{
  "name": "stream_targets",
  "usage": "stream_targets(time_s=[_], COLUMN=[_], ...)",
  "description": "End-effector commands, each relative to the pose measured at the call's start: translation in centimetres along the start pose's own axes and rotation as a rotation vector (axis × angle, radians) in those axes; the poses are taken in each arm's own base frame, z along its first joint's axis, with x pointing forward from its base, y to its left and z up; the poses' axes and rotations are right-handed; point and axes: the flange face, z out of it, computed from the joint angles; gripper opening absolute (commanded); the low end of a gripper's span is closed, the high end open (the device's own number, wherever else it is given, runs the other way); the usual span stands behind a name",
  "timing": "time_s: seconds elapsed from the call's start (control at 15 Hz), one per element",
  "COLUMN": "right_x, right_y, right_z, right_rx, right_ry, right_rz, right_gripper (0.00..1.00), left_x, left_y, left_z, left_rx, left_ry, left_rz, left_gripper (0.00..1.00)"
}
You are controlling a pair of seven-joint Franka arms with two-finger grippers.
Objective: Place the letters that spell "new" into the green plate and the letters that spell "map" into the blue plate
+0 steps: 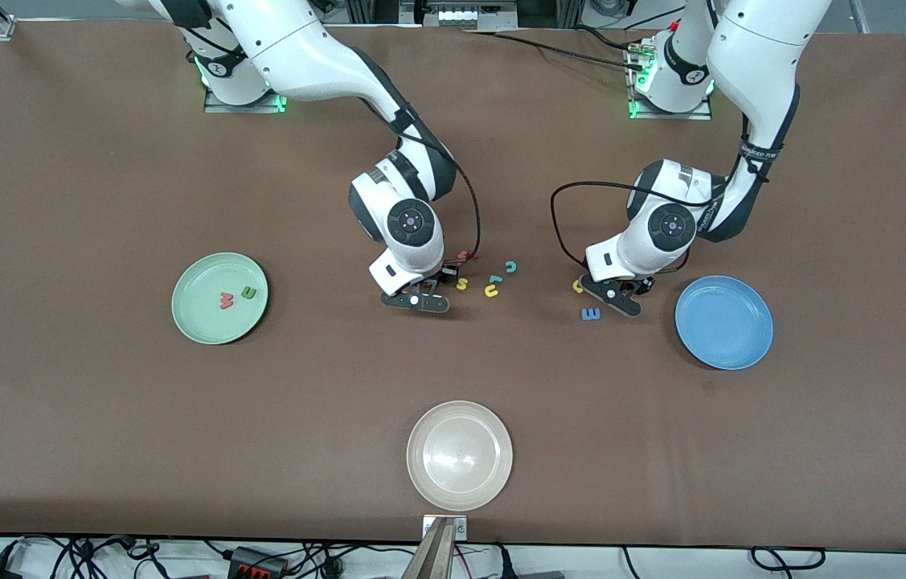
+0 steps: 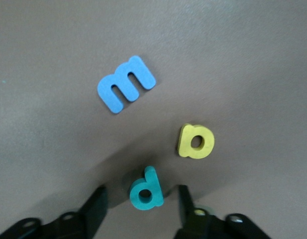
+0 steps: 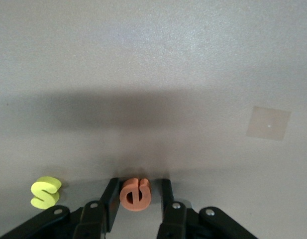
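Orange e [image 3: 136, 194] sits between the right pincer's fingers, so close on it; the left pincer [image 2: 142, 204], half open, should centre on teal p [image 2: 147, 189].

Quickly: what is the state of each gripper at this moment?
Left gripper: open around the teal p, not gripping.
Right gripper: closing on the orange e.

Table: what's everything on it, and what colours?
green plate: one, mint, toward the right arm's end
red w, green n: in the green plate
blue plate: one, toward the left arm's end
cream plate: one, nearest the front camera
yellow s, yellow u, teal c, red f: mid-table
blue m, yellow a: near the blue plate
right hand: closing on orange e
left hand: open around teal p
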Motion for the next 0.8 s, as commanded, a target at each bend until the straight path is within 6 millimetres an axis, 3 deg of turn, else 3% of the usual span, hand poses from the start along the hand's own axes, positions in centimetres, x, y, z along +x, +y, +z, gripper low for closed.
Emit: stream_targets(time_s=[0.0, 0.2, 0.33, 0.53, 0.73], right_x=[0.3, 0.2, 0.2, 0.5, 1.4], right_y=[-0.3, -0.4, -0.4, -0.1, 1.3], right_z=[-0.3, -0.3, -0.4, -0.8, -3.2], right_rx=[0.026, 0.025, 0.026, 0.027, 0.009], right_ry=[-0.012, -0.013, -0.012, -0.014, -0.036], right_rz=[-0.011, -0.012, -0.012, -0.006, 0.001], right_gripper=[0.36, 0.25, 0.17, 0.14, 0.11], left_x=[-0.1, 0.1, 0.0, 0.0, 0.4], left_y=[0.7, 0.6, 0.5, 0.1, -1.1], left_z=[0.3, 0.4, 0.4, -0.8, -4.6], left_rx=[0.014, 0.016, 0.016, 0.022, 0.024], left_ry=[0.025, 0.034, 0.034, 0.035, 0.000], left_rz=[0.006, 0.006, 0.006, 0.002, -0.013], left_gripper=[0.38, 0.26, 0.12, 0.10, 0.10])
